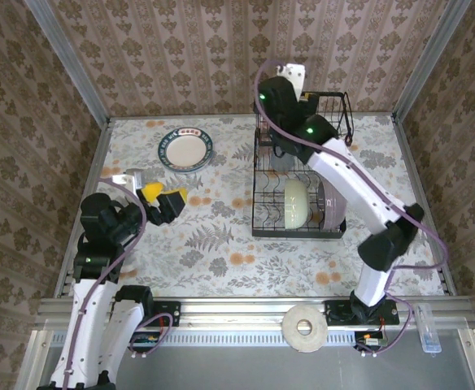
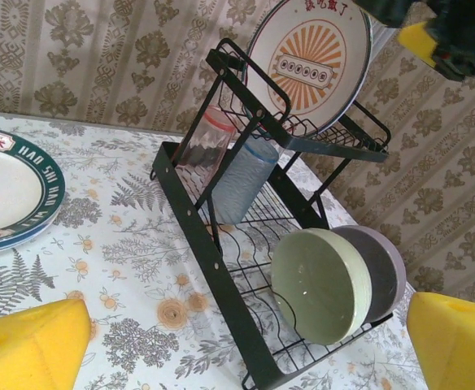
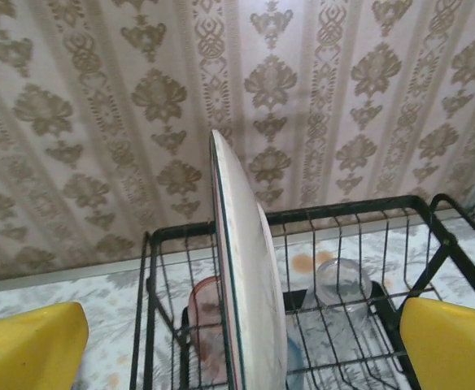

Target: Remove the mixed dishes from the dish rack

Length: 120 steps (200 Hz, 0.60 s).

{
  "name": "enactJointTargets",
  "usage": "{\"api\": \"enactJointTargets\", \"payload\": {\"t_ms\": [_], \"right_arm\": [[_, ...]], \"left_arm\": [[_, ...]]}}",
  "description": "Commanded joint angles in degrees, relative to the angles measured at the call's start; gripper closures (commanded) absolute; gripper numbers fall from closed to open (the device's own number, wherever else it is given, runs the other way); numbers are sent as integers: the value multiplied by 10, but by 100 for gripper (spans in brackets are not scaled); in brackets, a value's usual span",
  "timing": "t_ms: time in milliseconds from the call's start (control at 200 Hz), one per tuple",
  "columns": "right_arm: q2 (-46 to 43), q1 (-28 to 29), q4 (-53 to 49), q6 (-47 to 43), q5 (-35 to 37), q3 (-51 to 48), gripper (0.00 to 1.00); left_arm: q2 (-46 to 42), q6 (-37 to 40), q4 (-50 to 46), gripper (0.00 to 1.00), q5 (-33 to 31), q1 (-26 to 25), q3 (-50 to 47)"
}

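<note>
The black wire dish rack [image 1: 298, 234] stands right of centre on the table. A plate with an orange centre pattern [image 2: 311, 61] stands on edge on its upper shelf. My right gripper [image 3: 241, 353] is open, and the plate's rim [image 3: 246, 284] rises between its yellow fingers [image 3: 453, 341] without touching them. A pinkish tumbler [image 2: 205, 146] and a clear tumbler [image 2: 246, 175] stand under that shelf. On the lower tier lean a cream-green bowl [image 2: 319, 284] and a lilac bowl [image 2: 380, 272]. My left gripper [image 1: 163, 201] is open and empty, well above the table left of the rack.
A white plate with a dark green rim [image 1: 185, 149] lies flat on the flowered tablecloth, far left of the rack. Papered walls close the table at the back and both sides. A roll of tape [image 1: 304, 327] sits on the front rail.
</note>
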Motion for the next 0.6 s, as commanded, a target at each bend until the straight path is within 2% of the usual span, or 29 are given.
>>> {"api": "enactJointTargets", "payload": {"t_ms": [0,90,180,450,595], "right_arm": [[59,13,-113,1,121,96,0],[97,13,-156,15,131,155,0],[109,13,-154,14,131,168,0],[114,13,-136,0,150,160,19],[116,11,-130,-6,153,158,25]], "left_arm": [[-9,15,11,0,17,-2,1],[-14,17,8,0,12,-2,1],[-16,20,4,0,6,-2,2],[-16,20,3,0,4,-3,3],[-15,17,6,0,9,-4,2]]}}
